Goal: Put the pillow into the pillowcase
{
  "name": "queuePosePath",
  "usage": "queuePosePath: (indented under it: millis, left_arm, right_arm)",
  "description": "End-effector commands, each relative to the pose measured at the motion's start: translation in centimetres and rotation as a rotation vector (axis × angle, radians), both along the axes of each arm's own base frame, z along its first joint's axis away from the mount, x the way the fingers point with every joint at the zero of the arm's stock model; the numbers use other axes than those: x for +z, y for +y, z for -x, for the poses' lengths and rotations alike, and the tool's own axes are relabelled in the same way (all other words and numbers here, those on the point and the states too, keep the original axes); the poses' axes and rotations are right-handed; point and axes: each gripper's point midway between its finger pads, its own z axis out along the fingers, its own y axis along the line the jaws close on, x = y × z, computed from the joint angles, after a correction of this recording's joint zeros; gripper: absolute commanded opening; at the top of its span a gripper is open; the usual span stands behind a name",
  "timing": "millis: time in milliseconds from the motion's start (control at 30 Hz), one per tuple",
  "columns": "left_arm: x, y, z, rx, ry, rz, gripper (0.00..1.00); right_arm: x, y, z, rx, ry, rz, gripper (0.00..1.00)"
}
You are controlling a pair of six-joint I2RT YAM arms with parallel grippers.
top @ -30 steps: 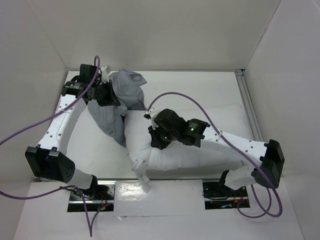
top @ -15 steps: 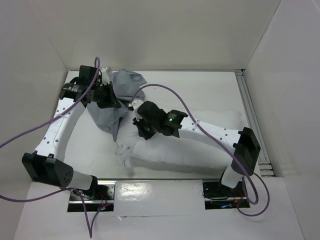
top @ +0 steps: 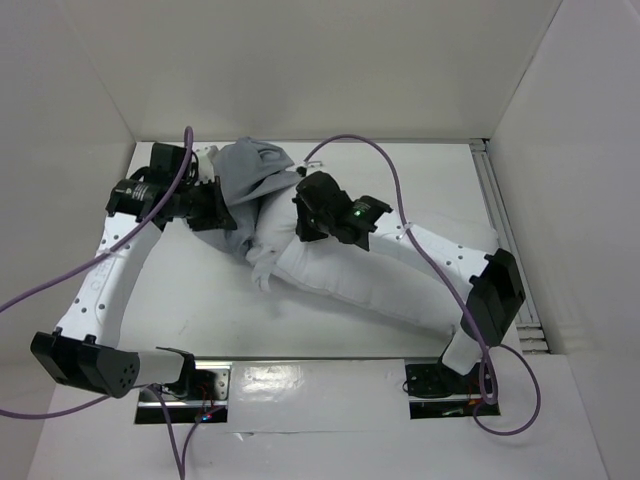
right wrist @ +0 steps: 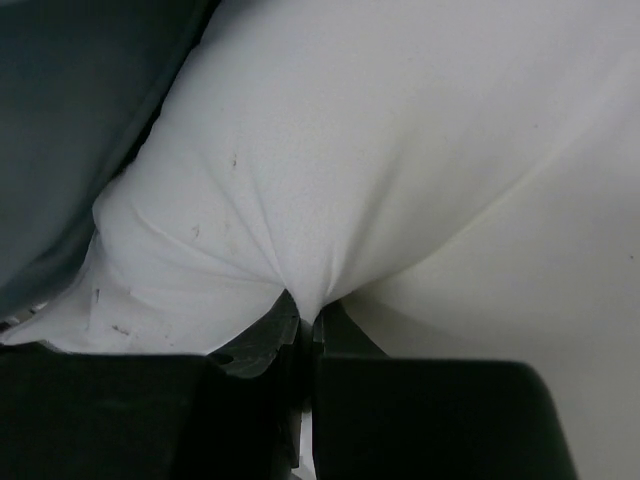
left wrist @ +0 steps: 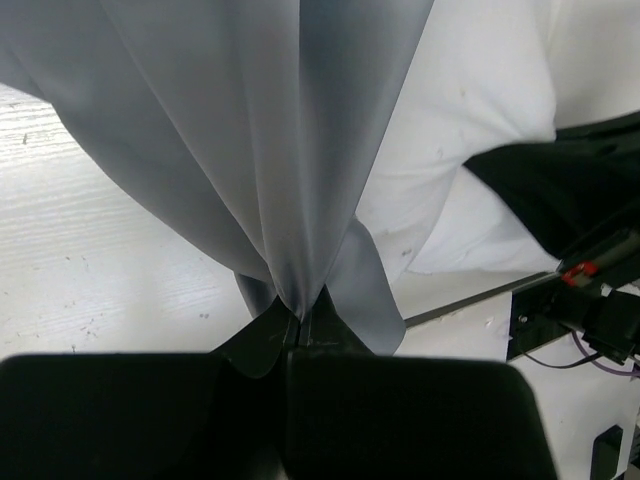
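Observation:
The white pillow lies aslant across the table, its far left end against the grey pillowcase bunched at the back left. My left gripper is shut on a pinch of the pillowcase, which hangs in folds from it. My right gripper is shut on a pinch of the pillow near its far end, beside the pillowcase edge. The pillow also shows in the left wrist view.
White walls enclose the table on three sides. A metal rail runs along the right edge. Purple cables arc over both arms. The arm bases sit at the near edge.
My right gripper has dragged the pillow's end back, up to the pillowcase. The pillow now lies aslant and stretched out. My left gripper has shifted slightly toward the near edge, still holding the pillowcase.

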Motion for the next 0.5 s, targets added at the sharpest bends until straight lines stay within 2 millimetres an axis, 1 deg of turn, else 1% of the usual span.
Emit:
queuePosePath:
  millis: [0, 33, 100, 133, 167, 200, 233, 267, 300, 367, 467]
  left_arm:
    - [-0.3, 0.2, 1.1, -0.016, 0.027, -0.029, 0.00]
    - [-0.6, 0.0, 1.3, -0.025, 0.036, -0.031, 0.00]
    - [-0.8, 0.2, 1.5, -0.020, 0.047, -0.040, 0.00]
    - [-0.9, -0.1, 1.8, -0.031, 0.057, -0.043, 0.00]
    - [-1.0, 0.1, 1.7, -0.023, 0.055, -0.053, 0.00]
    - [-1.4, 0.1, 1.8, -0.026, 0.071, -0.066, 0.00]
    - [-1.1, 0.1, 1.7, -0.026, 0.062, -0.064, 0.00]
    - [-1.1, -0.2, 1.8, -0.035, 0.062, -0.065, 0.00]
    - [-0.8, -0.2, 1.7, -0.035, 0.053, -0.063, 0.00]
    - [-0.6, -0.6, 1.6, -0.047, 0.048, -0.070, 0.00]
    - [0.1, -0.8, 1.3, -0.050, 0.034, -0.075, 0.00]
  right_arm:
    - [3.9, -1.6, -4.5, -0.225, -0.093, -0.117, 0.00]
    - [4.7, -1.6, -4.8, -0.239, -0.110, -0.146, 0.00]
    - [5.3, -1.6, -5.4, -0.277, -0.109, -0.174, 0.00]
    - [5.9, -1.7, -5.7, -0.284, -0.122, -0.182, 0.00]
    - [6.6, -1.5, -5.8, -0.291, -0.126, -0.203, 0.00]
    - [6.6, -1.4, -5.7, -0.284, -0.121, -0.207, 0.00]
    - [8.4, -1.0, -5.6, -0.267, -0.148, -0.262, 0.00]
    - [8.9, -1.1, -5.5, -0.267, -0.155, -0.271, 0.00]
    - [10.1, -1.3, -5.7, -0.267, -0.171, -0.299, 0.00]
    - [12.1, -1.3, -5.5, -0.258, -0.187, -0.329, 0.00]
    - [13.1, -1.4, -5.4, -0.252, -0.198, -0.329, 0.00]
